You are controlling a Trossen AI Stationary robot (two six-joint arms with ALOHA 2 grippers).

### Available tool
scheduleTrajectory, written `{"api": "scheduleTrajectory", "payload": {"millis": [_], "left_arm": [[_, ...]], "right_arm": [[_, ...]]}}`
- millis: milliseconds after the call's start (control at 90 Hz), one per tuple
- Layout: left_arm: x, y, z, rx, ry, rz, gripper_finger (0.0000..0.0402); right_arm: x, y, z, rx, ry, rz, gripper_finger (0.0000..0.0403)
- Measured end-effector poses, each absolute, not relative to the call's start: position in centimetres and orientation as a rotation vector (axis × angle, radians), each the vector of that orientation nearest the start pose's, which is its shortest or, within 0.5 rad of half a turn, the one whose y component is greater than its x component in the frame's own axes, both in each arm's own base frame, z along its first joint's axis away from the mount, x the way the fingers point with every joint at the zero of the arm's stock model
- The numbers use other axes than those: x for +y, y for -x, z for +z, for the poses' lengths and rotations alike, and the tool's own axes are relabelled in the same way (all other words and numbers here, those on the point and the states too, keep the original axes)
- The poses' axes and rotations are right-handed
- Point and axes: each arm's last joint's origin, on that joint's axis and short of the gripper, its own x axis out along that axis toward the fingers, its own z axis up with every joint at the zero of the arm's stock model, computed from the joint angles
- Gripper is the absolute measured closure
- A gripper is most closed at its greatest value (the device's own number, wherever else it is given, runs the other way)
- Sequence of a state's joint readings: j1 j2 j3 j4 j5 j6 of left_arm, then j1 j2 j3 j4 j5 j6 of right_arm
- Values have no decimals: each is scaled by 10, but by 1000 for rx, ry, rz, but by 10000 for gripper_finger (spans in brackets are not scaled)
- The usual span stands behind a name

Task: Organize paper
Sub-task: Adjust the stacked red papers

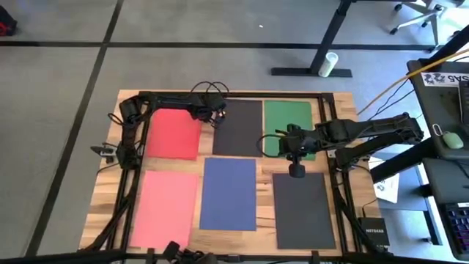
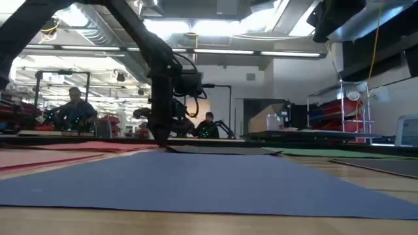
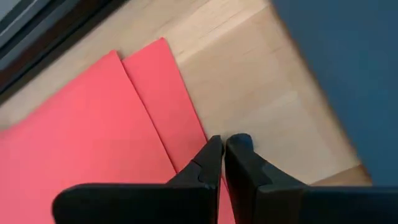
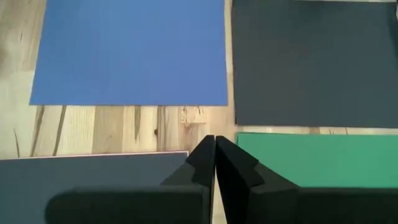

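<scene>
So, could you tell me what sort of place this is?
Probably a robotics lab or workshop: exposed ceiling ducts, people seated at benches, and a desk with keyboard beside the wooden table.

A wooden table (image 1: 341,103) carries six flat paper sheets in two rows: a red sheet (image 1: 174,133), a black sheet (image 1: 238,127) and a green sheet (image 1: 286,122) along one row; a pink sheet (image 1: 165,207), a blue sheet (image 1: 229,193) and another black sheet (image 1: 303,210) along the other.
</scene>
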State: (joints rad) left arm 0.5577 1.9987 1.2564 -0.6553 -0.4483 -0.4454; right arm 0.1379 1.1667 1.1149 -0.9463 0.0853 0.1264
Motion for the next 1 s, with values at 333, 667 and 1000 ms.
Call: {"api": "scheduleTrajectory", "payload": {"millis": [333, 667, 1000], "left_arm": [[210, -299, 129, 1262, 416, 1159, 402], [216, -294, 129, 1265, 428, 1172, 402], [216, -293, 133, 1260, 426, 1174, 402]], "right_arm": [[27, -215, 312, 993, -4, -14, 402], [27, -213, 311, 1008, -6, -18, 402], [27, -213, 311, 1008, -8, -19, 402]]}}
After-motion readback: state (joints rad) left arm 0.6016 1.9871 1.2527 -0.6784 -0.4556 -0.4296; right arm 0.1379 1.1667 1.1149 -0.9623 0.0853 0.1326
